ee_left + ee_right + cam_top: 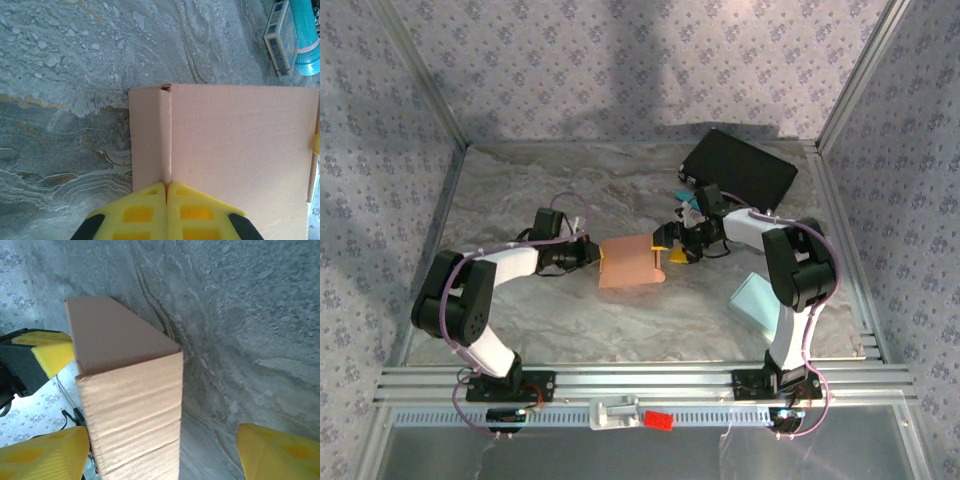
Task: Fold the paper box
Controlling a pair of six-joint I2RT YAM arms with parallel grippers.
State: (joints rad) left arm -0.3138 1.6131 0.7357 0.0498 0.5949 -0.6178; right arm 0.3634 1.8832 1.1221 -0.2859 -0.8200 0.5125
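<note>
The paper box (632,262) lies on the desk (570,330), long axis between both arms: left end effector (166,187) clamped shut on its raised fold (165,135), right end effector (670,247) open astride the opposite end.

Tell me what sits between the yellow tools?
The pink paper box, in the top view; left tool pinches its fold, right tool open around it.

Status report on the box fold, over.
Left gripper shut on paper box crease. Right gripper open, fingers astride box edge. Black case sits apart, behind.
</note>
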